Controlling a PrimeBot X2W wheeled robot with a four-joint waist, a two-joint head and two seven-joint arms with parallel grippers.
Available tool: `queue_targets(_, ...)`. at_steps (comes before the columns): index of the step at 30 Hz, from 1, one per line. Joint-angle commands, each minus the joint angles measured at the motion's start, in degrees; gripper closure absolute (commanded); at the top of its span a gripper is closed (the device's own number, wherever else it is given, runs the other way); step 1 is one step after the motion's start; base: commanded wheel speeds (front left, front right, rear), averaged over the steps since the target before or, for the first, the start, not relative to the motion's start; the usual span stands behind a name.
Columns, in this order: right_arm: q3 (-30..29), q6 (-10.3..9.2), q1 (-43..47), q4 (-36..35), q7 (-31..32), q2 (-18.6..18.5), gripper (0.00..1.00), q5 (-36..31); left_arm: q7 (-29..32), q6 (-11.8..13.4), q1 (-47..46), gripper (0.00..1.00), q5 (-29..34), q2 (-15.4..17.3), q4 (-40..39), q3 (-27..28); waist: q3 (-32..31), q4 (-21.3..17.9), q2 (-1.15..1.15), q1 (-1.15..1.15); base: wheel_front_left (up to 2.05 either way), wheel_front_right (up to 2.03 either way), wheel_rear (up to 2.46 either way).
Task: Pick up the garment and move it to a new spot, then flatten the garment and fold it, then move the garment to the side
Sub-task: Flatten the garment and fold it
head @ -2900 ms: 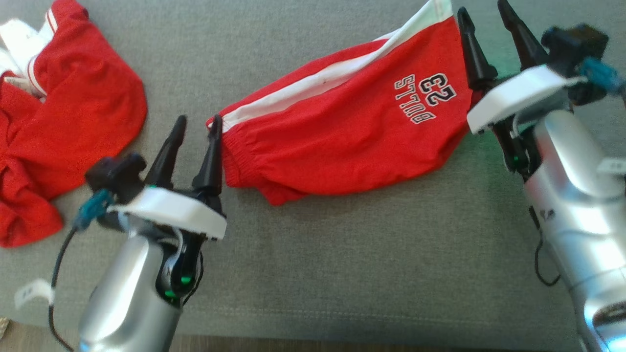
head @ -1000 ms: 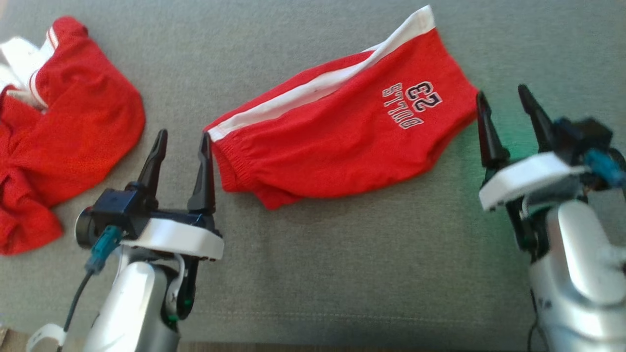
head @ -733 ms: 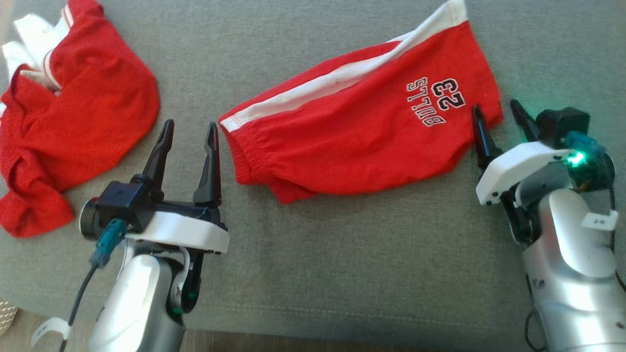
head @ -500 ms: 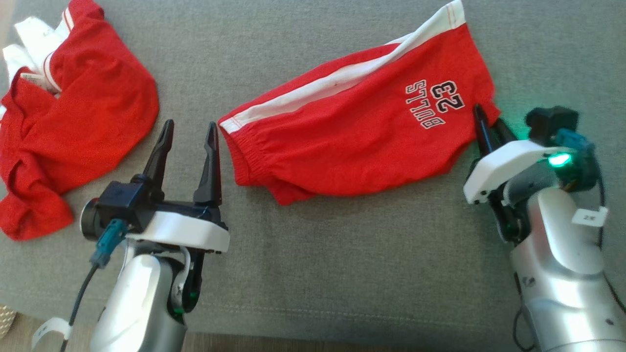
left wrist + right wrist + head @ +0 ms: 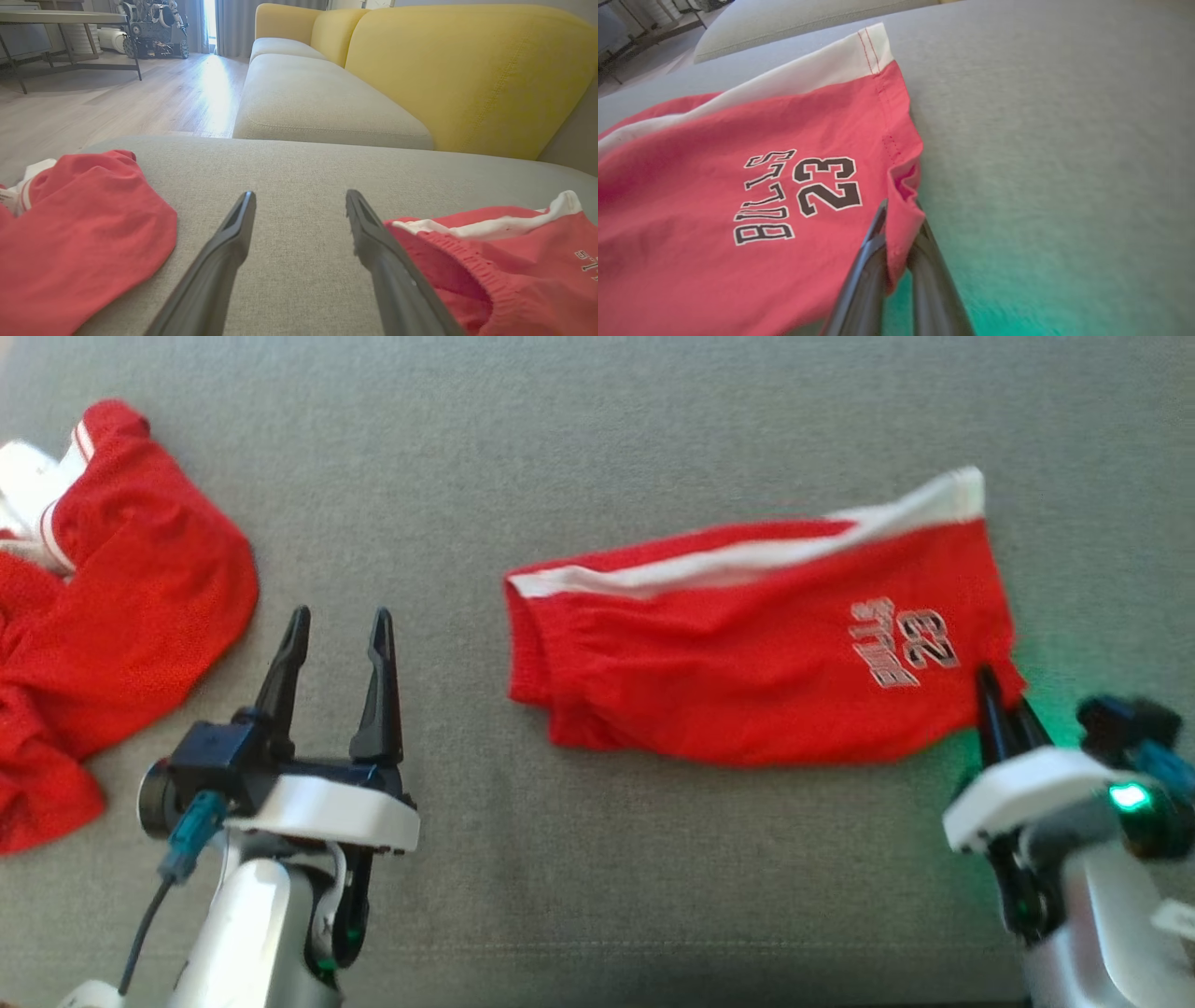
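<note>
Red shorts [image 5: 747, 681] lay roughly flat on the grey seat cushion [image 5: 597, 859], right of centre in the head view. The elastic waistband pointed toward the robot's left and the leg hem toward its right. A white stripe [image 5: 747, 555] ran along the far edge. The lettering "BULLS 23" [image 5: 798, 196] sat near the hem.

Right gripper [image 5: 1004, 705]: fingers pinched nearly together on the near hem corner of the shorts. The right wrist view showed a fold of red fabric clamped between the two fingers [image 5: 871, 261]. A green glow [image 5: 1127, 796] came from the wrist and tinted the cushion beside it.

Left gripper [image 5: 336, 625]: fingers spread wide, nothing between them, above bare cushion. It stood near the waistband end but apart from it.

A second red garment [image 5: 121, 616] with white trim lay crumpled at the cushion's left edge, well apart from the shorts.

The left wrist view also took in a yellow backrest [image 5: 467, 70] and wooden floor [image 5: 117, 102].
</note>
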Motion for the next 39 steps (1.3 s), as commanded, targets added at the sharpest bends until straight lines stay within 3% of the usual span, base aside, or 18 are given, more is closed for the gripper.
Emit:
queue_targets(1,-0.3,-0.04,2.0,-3.44,0.1,0.09,1.0,0.87,-0.7,0.03,-0.15,0.0,0.42,0.97,-2.09,1.86,-0.93,-0.87,0.0,0.0,0.0,0.0,0.0)
queue_targets(8,-1.39,-0.04,4.76,-5.87,0.64,0.11,1.0,2.6,-0.7,0.02,0.61,0.0,0.25,0.95,-1.99,1.76,-1.34,-1.59,0.0,0.0,0.0,0.0,0.0)
queue_targets(13,1.23,-0.04,3.38,-9.88,1.12,0.12,1.0,2.71,-0.7,-0.08,0.66,0.0,0.13,1.06,-1.76,1.42,-1.71,-1.8,0.0,0.0,0.0,0.0,0.0)
queue_targets(17,7.39,-0.04,0.87,-15.85,3.45,0.12,1.0,2.06,-0.7,-0.08,0.51,0.0,-0.03,1.13,-1.58,1.2,-2.4,-1.75,0.0,0.0,0.0,0.0,0.0)
queue_targets(23,21.43,-0.04,-3.47,-21.12,7.35,0.12,1.0,3.66,-0.7,-0.26,0.25,0.0,-0.38,0.78,-1.2,0.42,-3.37,-0.31,0.0,0.0,0.0,0.0,0.0)
queue_targets(29,34.66,-0.04,-3.22,-17.46,7.72,0.12,1.0,10.24,-0.7,-0.14,0.37,0.0,-0.83,0.14,-1.14,-0.01,-3.04,2.62,0.0,0.0,0.0,0.0,0.0)
queue_targets(35,40.14,-0.04,-2.68,-11.84,7.12,0.12,1.0,11.47,-0.7,-0.26,0.44,0.0,-1.11,-0.21,-1.05,0.21,-2.21,3.53,0.0,0.0,0.0,0.0,0.0)
queue_targets(36,40.35,-0.04,-2.75,-11.47,6.69,0.12,0.96,11.39,-0.7,-0.23,0.42,0.0,-1.08,-0.24,-1.04,0.29,-2.14,3.5,0.0,0.0,0.0,0.0,0.0)
queue_targets(37,40.56,-0.04,-2.8,-11.14,6.32,0.12,0.56,11.04,-0.7,-0.21,0.42,0.0,-1.05,-0.26,-1.0,0.38,-2.12,3.42,0.0,0.0,0.0,0.0,0.0)
queue_targets(38,40.6,-0.04,-2.84,-10.88,5.96,0.12,0.0,10.5,-0.7,-0.19,0.45,0.0,-1.03,-0.28,-0.98,0.48,-2.17,3.28,0.0,0.0,0.0,0.0,0.0)
queue_targets(39,40.12,-0.04,-2.88,-10.72,5.41,0.12,0.0,9.52,-0.7,-0.12,0.52,0.0,-0.98,-0.27,-0.98,0.61,-2.26,3.03,0.0,0.0,0.0,0.0,0.0)
